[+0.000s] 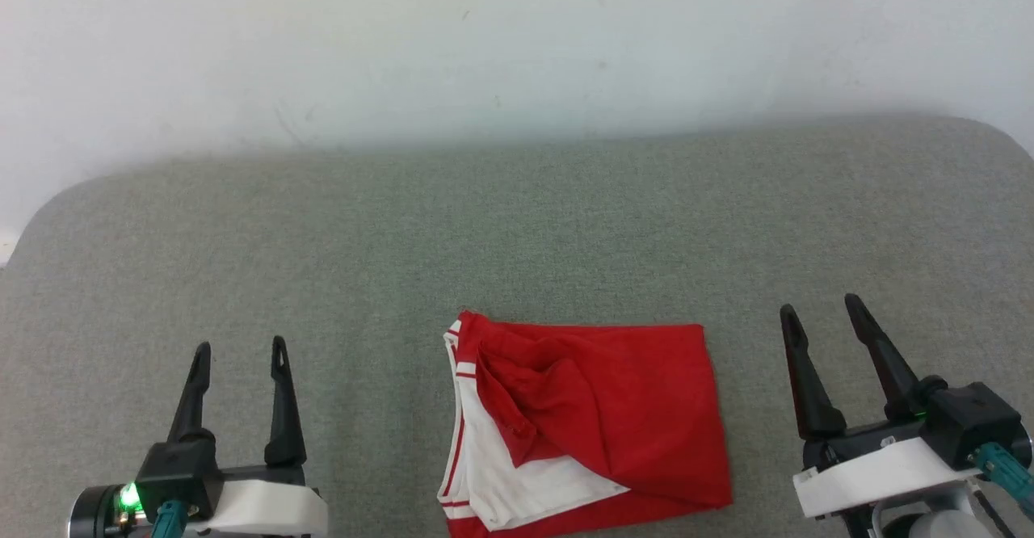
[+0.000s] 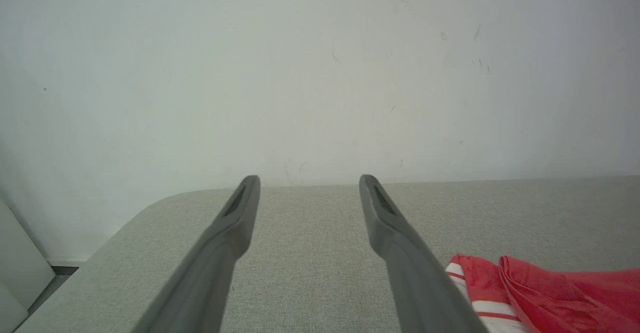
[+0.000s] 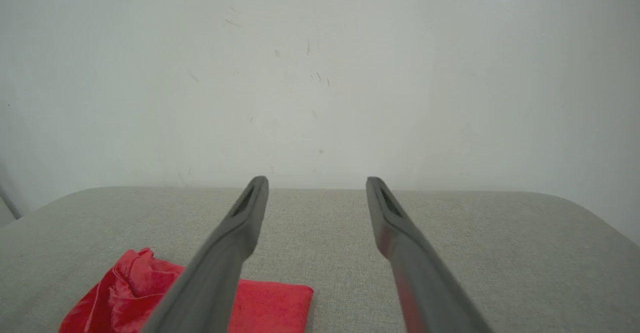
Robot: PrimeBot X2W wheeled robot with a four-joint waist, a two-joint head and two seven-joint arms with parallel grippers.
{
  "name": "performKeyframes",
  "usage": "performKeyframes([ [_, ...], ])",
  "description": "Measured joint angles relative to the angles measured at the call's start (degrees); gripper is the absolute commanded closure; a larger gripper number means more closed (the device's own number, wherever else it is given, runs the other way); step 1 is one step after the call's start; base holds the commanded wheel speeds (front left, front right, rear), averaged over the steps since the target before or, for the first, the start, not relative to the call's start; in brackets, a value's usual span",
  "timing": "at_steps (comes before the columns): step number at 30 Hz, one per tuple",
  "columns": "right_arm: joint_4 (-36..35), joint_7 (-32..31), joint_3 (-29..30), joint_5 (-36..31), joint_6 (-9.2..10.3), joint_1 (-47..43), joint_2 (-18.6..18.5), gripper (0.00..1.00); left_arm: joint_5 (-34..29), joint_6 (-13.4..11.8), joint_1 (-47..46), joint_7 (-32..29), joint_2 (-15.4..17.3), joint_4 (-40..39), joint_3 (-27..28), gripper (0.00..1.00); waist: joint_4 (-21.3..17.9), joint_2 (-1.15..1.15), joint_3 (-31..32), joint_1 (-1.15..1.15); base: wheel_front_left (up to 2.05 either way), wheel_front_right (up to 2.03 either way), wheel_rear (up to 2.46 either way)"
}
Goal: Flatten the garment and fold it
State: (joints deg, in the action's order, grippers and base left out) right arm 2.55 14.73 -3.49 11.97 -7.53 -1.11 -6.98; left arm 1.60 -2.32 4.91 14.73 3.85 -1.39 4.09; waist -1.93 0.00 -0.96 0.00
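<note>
Left gripper: at the near left of the head view, its two dark fingers spread wide and pointing away from the robot, with nothing between them; it hovers over bare cloth, well apart from the shirt
Right gripper: at the near right, fingers likewise parted wide and gripping nothing, leaning slightly leftward; just off the shirt's right edge and not touching it
Garment: lies between the two grippers, close to the near side of the surface, folded into a rough rectangle with plain red cloth uppermost
Garment's left part: rumpled, with a bunched red fold, a white sleeve panel showing at the near left, and red-and-white striped trim running down the left edge
Garment's right part: smoother, with a fairly straight right edge and far edge
Surface: a grey-green, woven, padded top, matte and even in tone, bare around the shirt
Far edge: runs straight against the wall, with rounded corners at far left and far right
Wall: plain white, directly behind the surface, with faint scuffs and small dark specks
Room at far left: in the left wrist view a pale panel stands beside the surface's corner, with a dark strip of floor at the wall's foot
</note>
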Motion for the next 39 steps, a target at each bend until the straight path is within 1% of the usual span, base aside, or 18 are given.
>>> performKeyframes([
  [4, -0.32, 0.0, 0.0, -0.09, 0.0, -0.23, -0.02, 0.0, 0.0, 0.0, 0.0, 0.0, -0.03, 0.0, -0.01, 0.0, 0.06, 0.0, -0.1, 0.0, 0.0, 0.0, 0.0],
  [7, -1.43, -0.01, -0.27, 0.14, 0.0, 1.67, -1.1, 0.0, 0.0, -0.08, 0.0, 0.0, -0.05, -0.04, 0.11, 0.0, -0.11, 0.0, -0.26, 0.0, 0.0, 0.0, 0.0],
  [10, -2.86, -1.48, -0.56, 1.07, 0.0, 7.0, -3.85, 0.0, 0.0, -0.09, -0.01, 0.0, -0.08, -0.08, 0.18, 0.0, -0.38, 0.0, -0.45, 0.0, 0.0, 0.0, 0.0],
  [12, -3.56, -4.82, -1.54, 2.4, 0.0, 11.31, -6.33, 0.0, -0.01, -0.09, -0.01, 0.0, -0.09, -0.09, 0.25, 0.0, -0.55, 0.0, -0.6, 0.0, 0.0, 0.0, 0.0],
  [14, -3.64, -9.87, -3.82, 4.22, 0.0, 15.13, -8.93, 0.0, -0.01, -0.09, -0.03, 0.0, -0.12, -0.1, 0.26, 0.0, -0.64, 0.0, -0.75, 0.0, 0.0, 0.0, 0.0],
  [17, -1.75, -21.48, -7.58, 9.39, 0.0, 20.07, -12.16, 0.0, -0.01, -0.09, -0.05, 0.0, -0.14, -0.09, 0.18, 0.0, -0.65, 0.0, -1.02, 0.01, 0.0, 0.0, 0.0],
  [20, 1.67, -34.38, -12.02, 16.58, 0.0, 23.84, -15.86, 0.0, -0.02, -0.08, -0.1, 0.0, -0.2, -0.08, 0.05, 0.0, -0.36, 0.0, -1.19, 0.0, 0.0, 0.0, 0.0],
  [23, 4.89, -45.97, -16.69, 23.97, 0.0, 26.44, -19.53, 0.0, -0.01, -0.08, -0.25, 0.0, -0.24, -0.05, -0.24, 0.0, 0.1, 0.0, -1.51, 0.0, 0.0, 0.0, 0.0],
  [26, 6.98, -54.99, -22.3, 29.13, 0.0, 27.78, -23.4, 0.0, -0.01, -0.08, -0.45, 0.0, -0.31, 0.04, -0.56, 0.0, 0.69, 0.0, -2.02, 0.0, 0.0, 0.0, 0.0],
  [28, 8.23, -59.07, -25.07, 32.73, 0.0, 27.96, -24.9, 0.0, -0.01, -0.08, -0.71, 0.0, -0.36, 0.09, -0.67, 0.0, 1.08, 0.0, -2.53, 0.0, 0.0, 0.0, 0.0],
  [30, 10.04, -62.32, -27.03, 35.9, 0.0, 28.16, -25.49, 0.0, -0.01, -0.08, -1.28, 0.0, -0.42, 0.12, -0.87, 0.0, 1.48, 0.0, -3.14, 0.01, 0.0, 0.0, 0.0],
  [34, 14.8, -65.73, -29.11, 40.7, 0.0, 28.52, -24.64, 0.0, -0.01, 0.02, -2.94, 0.0, -0.45, 0.15, -1.4, 0.0, 2.43, 0.0, -4.56, 0.01, 0.0, 0.0, 0.0],
  [36, 16.49, -65.75, -29.99, 41.83, 0.0, 28.85, -23.34, 0.0, -0.01, 0.03, -3.37, 0.0, -0.47, 0.12, -1.64, 0.0, 2.91, 0.0, -5.37, 0.0, 0.0, 0.0, 0.0],
  [39, 18.72, -64.12, -31.2, 42.64, 0.0, 29.31, -20.62, 0.0, -0.02, 0.03, -4.39, 0.0, -0.48, 0.26, -1.82, 0.0, 3.56, 0.0, -6.69, 0.01, 0.0, 0.0, 0.0],
])
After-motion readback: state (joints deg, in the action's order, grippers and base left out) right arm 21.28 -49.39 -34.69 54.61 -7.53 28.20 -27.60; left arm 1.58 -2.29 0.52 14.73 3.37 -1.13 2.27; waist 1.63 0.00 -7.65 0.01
